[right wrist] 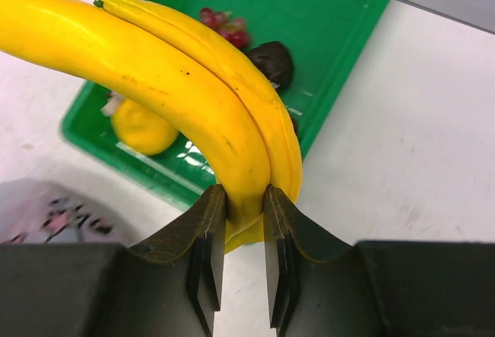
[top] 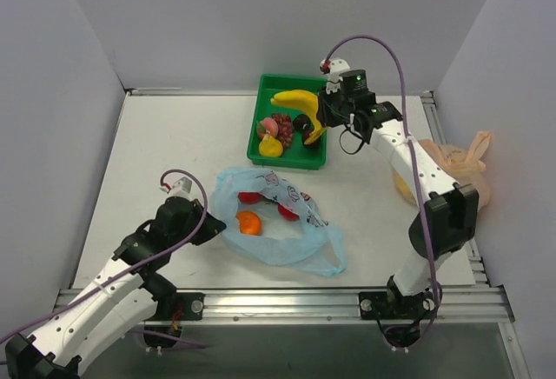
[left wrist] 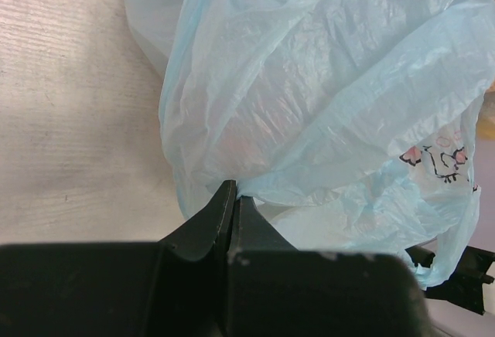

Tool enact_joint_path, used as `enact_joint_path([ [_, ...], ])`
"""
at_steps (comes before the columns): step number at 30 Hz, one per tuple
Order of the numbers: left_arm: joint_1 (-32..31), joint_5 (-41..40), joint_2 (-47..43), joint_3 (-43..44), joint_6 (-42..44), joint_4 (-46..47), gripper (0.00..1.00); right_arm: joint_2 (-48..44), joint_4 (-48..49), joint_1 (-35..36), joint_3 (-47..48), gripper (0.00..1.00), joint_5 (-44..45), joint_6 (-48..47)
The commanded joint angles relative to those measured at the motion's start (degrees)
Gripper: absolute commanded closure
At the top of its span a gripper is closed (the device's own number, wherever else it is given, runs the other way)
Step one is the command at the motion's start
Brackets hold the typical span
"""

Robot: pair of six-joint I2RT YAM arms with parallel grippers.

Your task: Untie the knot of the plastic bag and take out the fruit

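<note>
The light blue plastic bag (top: 276, 222) lies open on the table with an orange (top: 248, 222) and red apples (top: 250, 197) inside; I see no knot in it. My left gripper (top: 211, 225) is shut on the bag's left edge (left wrist: 255, 190). My right gripper (top: 320, 127) is shut on the yellow banana (top: 300, 103), holding it above the right edge of the green tray (top: 294, 163). In the right wrist view the banana (right wrist: 178, 97) curves up and left from my gripper (right wrist: 244, 205), over the tray (right wrist: 325, 12).
The green tray holds a yellow pear (top: 270, 146), purple grapes (top: 284, 127) and a dark fruit (top: 303, 123). A pale orange bag (top: 452, 166) sits at the table's right edge behind my right arm. White walls enclose the table.
</note>
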Motion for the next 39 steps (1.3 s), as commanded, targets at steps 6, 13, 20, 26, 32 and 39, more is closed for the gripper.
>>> enact_joint_path([
  [6, 0.22, 2.59, -1.03, 2.27, 3.36, 4.22, 1.0, 18.3, 8.91, -3.5, 15.68, 1.0, 5.96, -1.92],
  [13, 0.31, 2.06, -1.74, 1.22, 3.1, 4.48, 1.0, 30.8, 10.15, -4.37, 28.17, 0.96, 9.12, -1.31],
  [20, 0.4, 2.76, 0.2, 1.31, 3.36, 5.27, 1.0, 33.63, 10.15, -4.55, 31.02, 0.31, 9.12, -2.01],
  [26, 0.49, 2.67, -0.5, 0.34, 2.83, 5.54, 1.0, 21.17, 9.54, -3.5, 19.43, 0.26, 5.18, -0.17],
  [32, 0.66, 1.97, 0.72, 0.25, 1.52, 3.87, 1.0, 2.53, 4.71, 4.56, 1.59, 0.27, -0.71, 1.33],
  [39, 0.75, 1.8, 1.78, 1.39, 1.6, 0.71, 1.0, -13.92, 2.68, 20.13, -15.38, 0.3, -2.84, 8.18],
])
